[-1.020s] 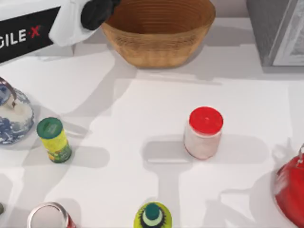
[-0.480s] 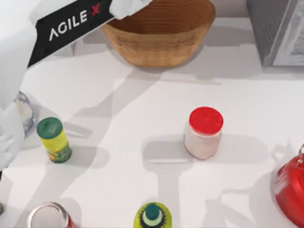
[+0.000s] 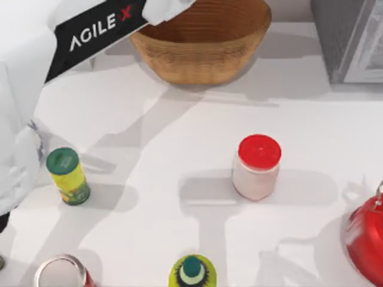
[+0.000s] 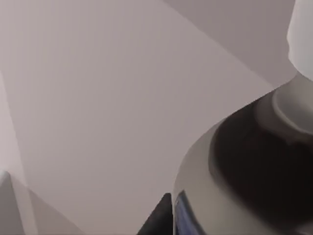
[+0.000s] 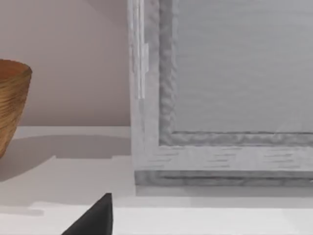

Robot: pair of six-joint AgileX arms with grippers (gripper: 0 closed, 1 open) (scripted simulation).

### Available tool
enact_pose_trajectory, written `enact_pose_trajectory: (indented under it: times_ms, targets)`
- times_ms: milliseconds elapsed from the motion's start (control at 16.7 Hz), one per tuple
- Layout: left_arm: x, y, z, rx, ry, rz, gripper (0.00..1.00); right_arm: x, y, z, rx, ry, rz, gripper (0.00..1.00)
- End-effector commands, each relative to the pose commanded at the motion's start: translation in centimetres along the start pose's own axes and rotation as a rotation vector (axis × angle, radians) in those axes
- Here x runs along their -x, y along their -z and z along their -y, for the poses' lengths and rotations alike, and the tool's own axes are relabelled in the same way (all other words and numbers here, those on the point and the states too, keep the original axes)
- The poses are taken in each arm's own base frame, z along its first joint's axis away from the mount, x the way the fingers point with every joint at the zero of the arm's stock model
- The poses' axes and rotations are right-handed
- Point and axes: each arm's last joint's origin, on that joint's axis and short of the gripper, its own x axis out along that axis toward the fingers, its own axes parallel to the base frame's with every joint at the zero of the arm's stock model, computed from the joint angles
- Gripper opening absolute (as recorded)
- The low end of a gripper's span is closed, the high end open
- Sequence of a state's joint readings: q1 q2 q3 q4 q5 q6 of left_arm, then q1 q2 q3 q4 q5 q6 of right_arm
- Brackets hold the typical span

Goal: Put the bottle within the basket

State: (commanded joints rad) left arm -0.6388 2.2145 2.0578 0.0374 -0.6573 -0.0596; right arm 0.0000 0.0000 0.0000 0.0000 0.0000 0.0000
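Item: dark brown bottle (image 4: 254, 166), white cap, close against my left fingers; whether they clamp it, I cannot tell. Left arm (image 3: 96, 30) reaches over the wicker basket (image 3: 203, 57) rim. Handling advice: centre over the hollow, lower upright, then release.

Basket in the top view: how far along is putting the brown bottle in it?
Done: the tall slim dark brown bottle sits close under the left wrist camera, apparently carried. In hand: the left arm reaches over the left rim of the tan oval wicker basket. Left: lowering and releasing, since the visible part of the basket's inside holds nothing. The right arm is idle, facing the grey cabinet.
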Motion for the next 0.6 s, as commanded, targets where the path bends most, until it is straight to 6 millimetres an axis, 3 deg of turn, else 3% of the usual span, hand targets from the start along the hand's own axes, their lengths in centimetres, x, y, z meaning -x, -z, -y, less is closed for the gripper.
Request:
enact_pose_trajectory:
  times_ms: [420,600]
  targets:
    - [-3.7,3.3,0.1,0.000,0.002,-0.003,0.00,0.0,0.0,0.0,0.000,0.000,0.000,1.00]
    - [-4.0,3.4,0.1,0.003,0.003,0.000,0.00,0.0,0.0,0.0,0.000,0.000,0.000,1.00]
